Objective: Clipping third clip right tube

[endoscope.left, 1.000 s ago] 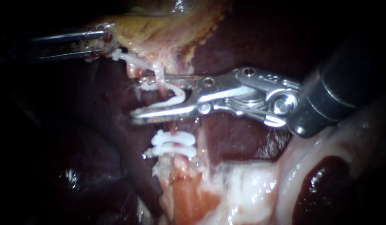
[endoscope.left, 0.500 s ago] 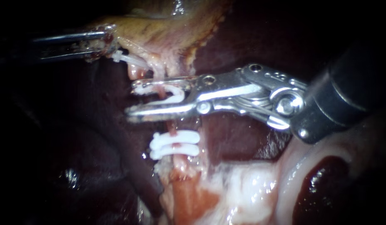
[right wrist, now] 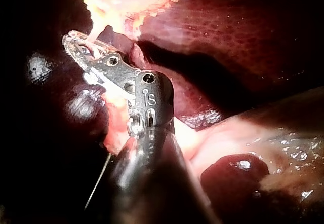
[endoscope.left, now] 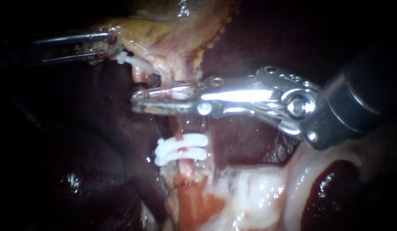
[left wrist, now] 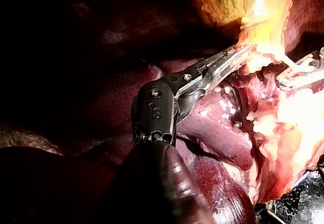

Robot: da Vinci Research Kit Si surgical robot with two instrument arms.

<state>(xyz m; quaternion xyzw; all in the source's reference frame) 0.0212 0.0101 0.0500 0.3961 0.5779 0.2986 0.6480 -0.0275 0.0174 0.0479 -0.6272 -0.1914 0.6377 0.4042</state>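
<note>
Though wet, liver [endoscope.left: 245,143] behind tube [endoscope.left: 176,129]

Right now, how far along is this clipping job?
Done: two white clips already sit on the tube. In hand: my right instrument is squeezed shut on a third clip above them, while my left instrument holds the gallbladder. Left: letting go and pulling clear.

The pale edge of the gallbladder [left wrist: 238,1] is being gripped by the end effector of the left instrument [left wrist: 243,50], beside the dark liver [left wrist: 217,127].
</note>
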